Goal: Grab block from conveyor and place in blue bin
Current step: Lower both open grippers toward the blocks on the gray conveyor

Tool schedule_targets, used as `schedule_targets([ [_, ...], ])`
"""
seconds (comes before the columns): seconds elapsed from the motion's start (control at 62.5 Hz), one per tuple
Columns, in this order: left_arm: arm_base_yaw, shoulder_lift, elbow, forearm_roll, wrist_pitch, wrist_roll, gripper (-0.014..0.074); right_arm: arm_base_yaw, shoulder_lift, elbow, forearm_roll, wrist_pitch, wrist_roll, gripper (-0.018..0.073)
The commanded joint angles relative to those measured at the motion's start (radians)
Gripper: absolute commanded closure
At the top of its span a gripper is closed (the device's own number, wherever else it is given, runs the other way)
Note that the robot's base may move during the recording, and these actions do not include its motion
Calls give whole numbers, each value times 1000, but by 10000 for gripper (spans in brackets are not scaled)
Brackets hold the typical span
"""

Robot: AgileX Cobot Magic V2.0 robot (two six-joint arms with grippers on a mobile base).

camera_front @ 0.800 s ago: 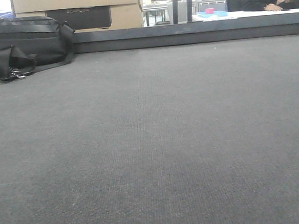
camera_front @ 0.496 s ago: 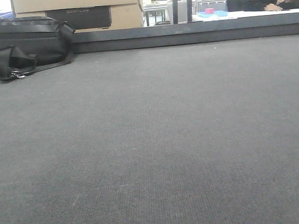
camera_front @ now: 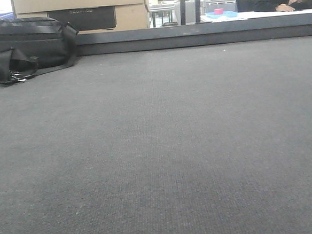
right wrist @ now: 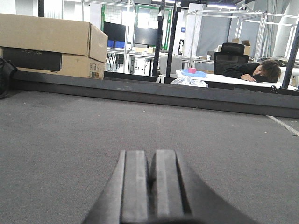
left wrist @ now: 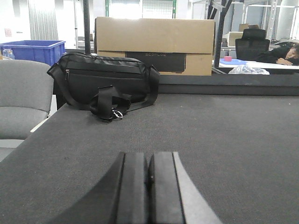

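Note:
The dark grey textured conveyor belt (camera_front: 163, 148) fills the front view; it also shows in the left wrist view (left wrist: 224, 140) and the right wrist view (right wrist: 70, 130). No block shows on it in any view. My left gripper (left wrist: 149, 158) is shut and empty, low over the belt. My right gripper (right wrist: 152, 156) is shut and empty, low over the belt. A blue bin (left wrist: 32, 50) stands far back left beyond the belt, behind a grey chair. A thin white line (right wrist: 282, 125) crosses the belt at the right edge of the right wrist view.
A black bag (left wrist: 105, 84) lies on the belt's far left (camera_front: 22, 46). Cardboard boxes (left wrist: 154, 44) stand behind it. A dark rail (camera_front: 204, 34) runs along the belt's far edge. A grey chair (left wrist: 21, 100) stands left. A person (right wrist: 254, 71) rests at a far table.

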Motion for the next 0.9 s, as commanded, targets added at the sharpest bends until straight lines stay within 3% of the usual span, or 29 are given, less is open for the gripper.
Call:
schedule_targets([
  [0.0,3,-4,-1,-4,-29,-4,708,-4,-3,-1,-9,-22,-3,721],
  [0.24,3,-4,-29,-4,-77,-4,708,-4,-3,-22,-9,-77,-3,721],
  [0.336,3,-4,-161,9,82,-4,708,-4,-3,-133,-9,20,-3,721],
  [0.544,3,100,-475,23,450,-4,708,-4,71,-438,-9,369,-1,721],
  [0.88,3,639,-873,8,932,-4,708,-4,569,-761,-9,824,-1,721],
])
